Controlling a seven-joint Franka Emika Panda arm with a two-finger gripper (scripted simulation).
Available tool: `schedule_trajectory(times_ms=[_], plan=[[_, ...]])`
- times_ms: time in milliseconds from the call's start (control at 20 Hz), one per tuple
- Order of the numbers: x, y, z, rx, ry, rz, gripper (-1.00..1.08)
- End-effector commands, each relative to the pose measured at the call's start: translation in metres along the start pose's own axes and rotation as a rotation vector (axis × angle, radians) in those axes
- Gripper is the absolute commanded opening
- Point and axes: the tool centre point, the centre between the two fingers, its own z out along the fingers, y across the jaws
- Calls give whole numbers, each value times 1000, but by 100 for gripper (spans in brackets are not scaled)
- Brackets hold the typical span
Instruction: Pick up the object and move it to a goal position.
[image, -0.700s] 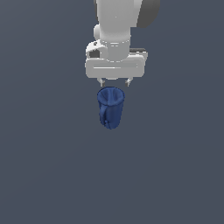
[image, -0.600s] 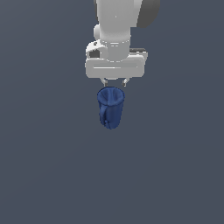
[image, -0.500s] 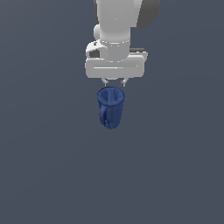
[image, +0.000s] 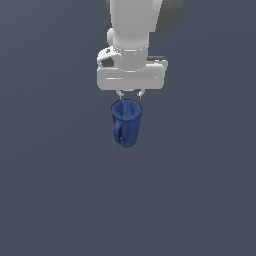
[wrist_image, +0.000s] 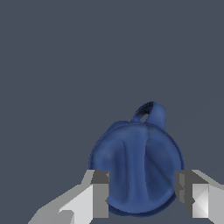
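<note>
The object, a dark blue mug (image: 126, 123), stands upright with its loop handle toward the exterior view's left. My gripper (image: 130, 96) hangs straight above it, fingertips just at the rim, with nothing pinched between them. In the wrist view I look down into the mug (wrist_image: 136, 168), its handle (wrist_image: 151, 113) sticking out from the far side. The gripper (wrist_image: 141, 197) is open, with one finger (wrist_image: 99, 192) at each side of the rim. I cannot tell whether the pads touch the mug wall.
A plain dark grey surface (image: 55, 190) fills both views all round the mug. Nothing else is in view.
The hand has come down a little toward the mug. The mug has not moved.
</note>
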Motion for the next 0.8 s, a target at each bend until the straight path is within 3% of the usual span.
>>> schedule_trajectory(times_ms=[0,400,750], plan=[[2,1,1,3,-8,10,28],[17,6,5,26,-66,79,28],[38,15,13,57,-155,179,28]])
